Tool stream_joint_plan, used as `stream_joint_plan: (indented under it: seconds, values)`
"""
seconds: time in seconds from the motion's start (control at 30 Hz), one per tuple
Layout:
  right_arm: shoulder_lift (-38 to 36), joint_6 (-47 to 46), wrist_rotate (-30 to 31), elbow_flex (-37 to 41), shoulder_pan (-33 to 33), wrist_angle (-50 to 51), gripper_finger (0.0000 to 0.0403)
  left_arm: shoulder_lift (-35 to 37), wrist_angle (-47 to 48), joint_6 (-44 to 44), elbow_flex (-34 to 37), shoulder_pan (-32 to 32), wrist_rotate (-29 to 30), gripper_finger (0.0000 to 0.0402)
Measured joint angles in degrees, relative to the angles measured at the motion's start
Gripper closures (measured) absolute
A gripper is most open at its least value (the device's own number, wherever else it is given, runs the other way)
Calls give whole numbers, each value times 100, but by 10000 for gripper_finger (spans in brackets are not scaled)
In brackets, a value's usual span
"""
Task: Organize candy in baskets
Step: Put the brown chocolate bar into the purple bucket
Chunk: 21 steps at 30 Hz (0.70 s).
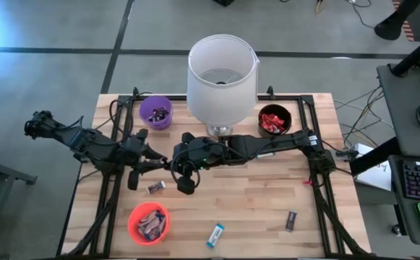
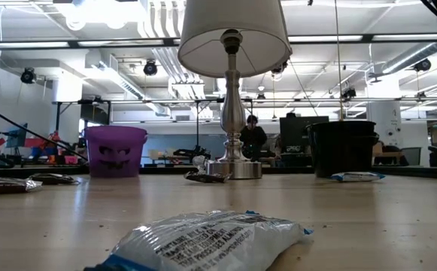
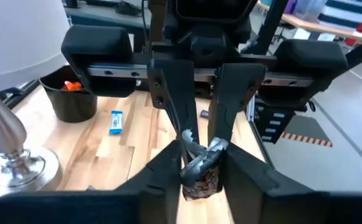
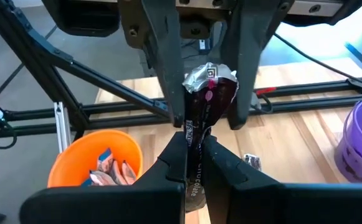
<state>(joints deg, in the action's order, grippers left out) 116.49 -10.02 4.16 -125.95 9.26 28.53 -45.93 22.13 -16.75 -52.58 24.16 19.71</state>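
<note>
A dark brown candy bar [image 4: 209,93] with silver crimped ends hangs in the air over the table's middle, between my two grippers. My left gripper [image 3: 202,167] comes from the table's left and my right gripper [image 4: 196,152] from the right; they meet tip to tip [image 1: 168,160], both shut on the bar. The purple basket [image 1: 156,112] stands far left of the lamp. The black basket [image 1: 275,119] holds red candy. The orange basket [image 1: 149,222], near left, holds several pieces. Loose candy lies on the table: one [image 1: 156,187], a blue one [image 1: 215,235] and a dark one [image 1: 290,220]. My left gripper has the bar's silver end [image 3: 200,182] between its two fingers, one finger on each long edge. The fingers come in about level from the table's left. The bar is clear of the table. My right gripper pinches the bar's other end [image 4: 197,142] flat between its two fingers, which come about level from the table's right. The wrapper runs back between the fingers. The rest of the bar sticks out beyond the fingertips into the left gripper.
A lamp with a white shade [image 1: 222,79] and metal base [image 2: 233,167] stands at the far middle, close behind the grippers. In the low view a blue-and-white candy [image 2: 203,241] lies right in front. Black frame rails [image 1: 318,166] run along the table's sides.
</note>
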Motion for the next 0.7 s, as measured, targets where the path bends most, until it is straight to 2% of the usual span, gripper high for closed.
stream_joint_plan:
  seconds: [0.2,0.3,0.43,0.7]
  values:
    - [0,-50,20,2,0,-14,387,-14,46,180,-2,-10,-27,392]
    - [0,-50,53,2,0,-17,374,2,104,333,-4,-17,-16,392]
    - [2,-60,64,2,-17,-13,334,39,342,385,-6,-77,-4,398]
    - [-11,-592,-9,0,-52,107,253,270,1505,257,2,-678,173,399]
